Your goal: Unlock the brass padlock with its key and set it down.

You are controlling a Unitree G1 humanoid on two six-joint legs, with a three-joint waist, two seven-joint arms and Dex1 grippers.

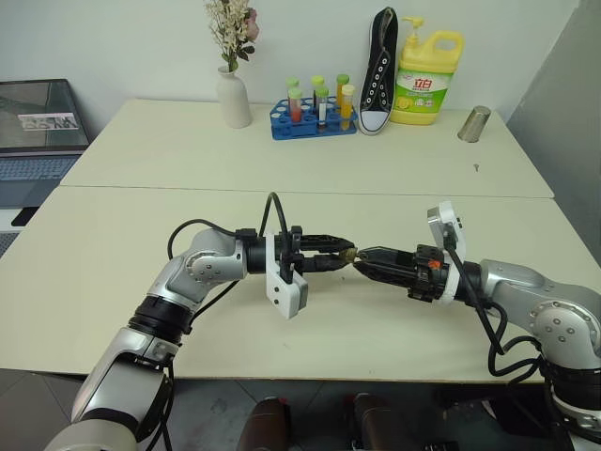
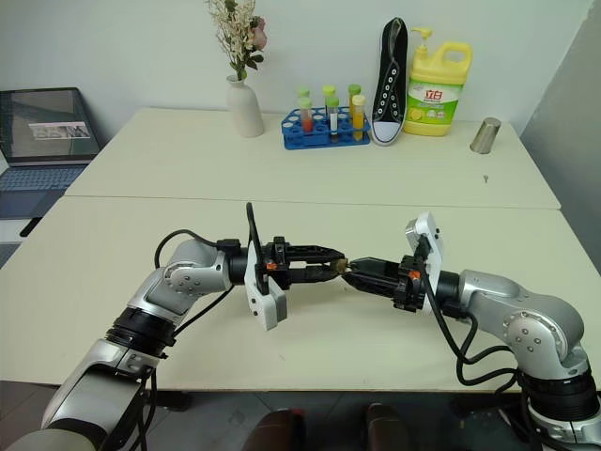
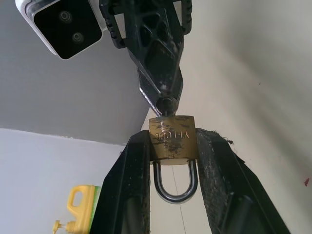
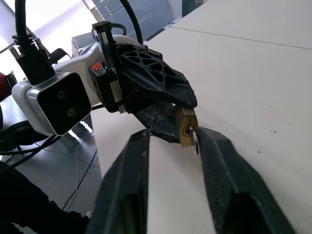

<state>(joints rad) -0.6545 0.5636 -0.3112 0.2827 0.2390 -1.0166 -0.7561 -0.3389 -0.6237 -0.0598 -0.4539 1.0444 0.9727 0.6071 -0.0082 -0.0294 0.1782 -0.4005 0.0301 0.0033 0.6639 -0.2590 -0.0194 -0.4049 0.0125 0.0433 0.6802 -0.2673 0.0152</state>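
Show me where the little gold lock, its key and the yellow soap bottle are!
brass padlock [image 3: 172, 138], left wrist view, engraved brass body.
key [image 4: 194, 143], right wrist view, silvery head.
yellow soap bottle [image 1: 428, 85], left eye view, label.

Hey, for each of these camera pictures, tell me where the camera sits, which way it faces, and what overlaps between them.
Left and right eye views: on the head, looking forward and down at the table; both arms show, left gripper meeting right gripper.
Left wrist view: on the left wrist, looking along its fingers clamping the brass padlock; the right gripper shows beyond.
Right wrist view: on the right wrist, looking along its fingers toward the left gripper.
Shared: the padlock, with the key sticking out of it.
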